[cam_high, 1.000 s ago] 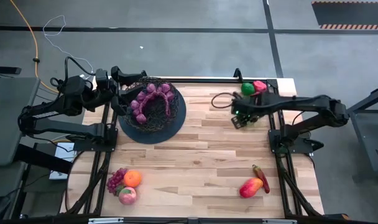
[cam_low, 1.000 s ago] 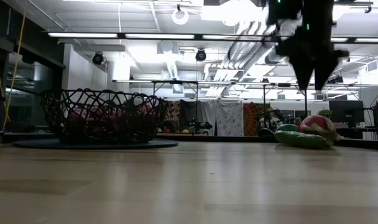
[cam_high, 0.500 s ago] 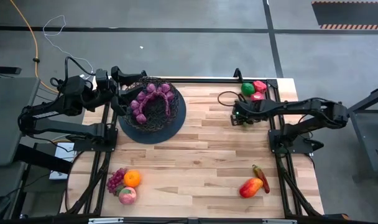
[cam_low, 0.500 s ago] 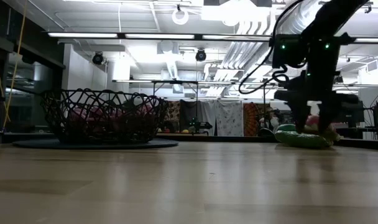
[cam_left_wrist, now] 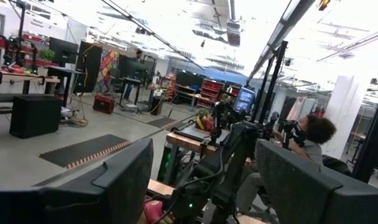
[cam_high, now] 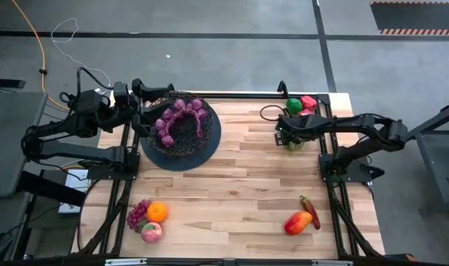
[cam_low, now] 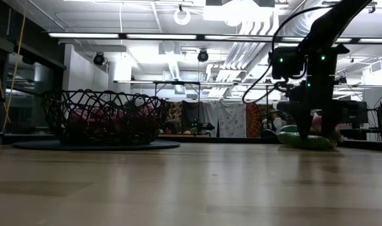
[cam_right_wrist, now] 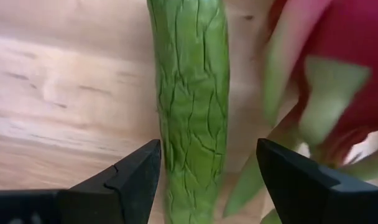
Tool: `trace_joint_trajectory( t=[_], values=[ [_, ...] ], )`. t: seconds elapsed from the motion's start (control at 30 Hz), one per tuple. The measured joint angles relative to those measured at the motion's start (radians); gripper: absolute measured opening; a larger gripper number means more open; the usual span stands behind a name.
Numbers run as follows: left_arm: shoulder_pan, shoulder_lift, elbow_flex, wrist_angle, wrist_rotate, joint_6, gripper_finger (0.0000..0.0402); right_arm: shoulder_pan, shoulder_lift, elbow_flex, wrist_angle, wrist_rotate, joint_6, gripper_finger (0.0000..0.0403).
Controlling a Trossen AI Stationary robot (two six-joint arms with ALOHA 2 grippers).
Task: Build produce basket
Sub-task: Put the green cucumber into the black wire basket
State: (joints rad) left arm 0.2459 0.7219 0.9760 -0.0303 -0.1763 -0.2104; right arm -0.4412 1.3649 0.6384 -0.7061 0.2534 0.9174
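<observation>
Green cucumber (cam_right_wrist: 192,106) now lies between my right end effector's (cam_high: 292,140) spread fingers, since I have dropped to the table (cam_high: 239,192) by the peppers, ready to grip it for the basket (cam_high: 180,127).

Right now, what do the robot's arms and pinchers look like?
Both arms are dark, thin and jointed, with black cables looping along them. The right gripper has two flat, dark, wedge-shaped fingers. Little green lights glow on its wrist in the low view. The left gripper has the same two broad dark fingers.
</observation>
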Motion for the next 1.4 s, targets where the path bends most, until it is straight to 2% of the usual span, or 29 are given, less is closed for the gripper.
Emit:
trace_joint_trajectory(
  t=[0.2, 0.4, 0.53, 0.7, 0.8, 0.9, 1.03, 1.2, 1.4],
  values=[
    [0.000, 0.000, 0.000, 0.000, 0.000, 0.000, 0.0273, 0.000, 0.069, 0.000, 0.059, -0.046, -0.009, 0.0256],
    [0.000, 0.000, 0.000, 0.000, 0.000, 0.000, 0.0273, 0.000, 0.076, 0.000, 0.062, -0.047, -0.001, 0.0248],
    [0.000, 0.000, 0.000, 0.000, 0.001, 0.000, 0.0273, 0.001, 0.076, 0.001, 0.051, -0.051, -0.002, 0.0213],
    [0.000, 0.000, 0.000, -0.001, 0.001, 0.001, 0.0273, 0.005, 0.058, 0.003, 0.030, -0.062, -0.033, 0.0143],
    [0.000, 0.000, 0.000, -0.001, 0.001, 0.001, 0.0273, 0.026, 0.014, 0.023, 0.014, -0.064, -0.064, 0.0106],
    [0.000, 0.000, 0.000, -0.001, 0.001, 0.003, 0.0273, 0.057, -0.054, 0.052, 0.012, -0.051, -0.089, 0.0089],
    [0.000, 0.000, 0.000, -0.002, 0.001, 0.003, 0.0273, 0.117, -0.164, 0.114, 0.059, -0.021, -0.167, 0.0098],
    [0.000, 0.000, 0.000, -0.002, 0.001, 0.003, 0.0273, 0.213, -0.291, 0.219, 0.264, 0.036, -0.315, 0.0111],
    [0.000, 0.000, 0.000, -0.004, 0.016, 0.003, 0.0273, 0.291, -0.326, 0.354, 0.453, 0.044, -0.527, 0.0101]
  ],
)
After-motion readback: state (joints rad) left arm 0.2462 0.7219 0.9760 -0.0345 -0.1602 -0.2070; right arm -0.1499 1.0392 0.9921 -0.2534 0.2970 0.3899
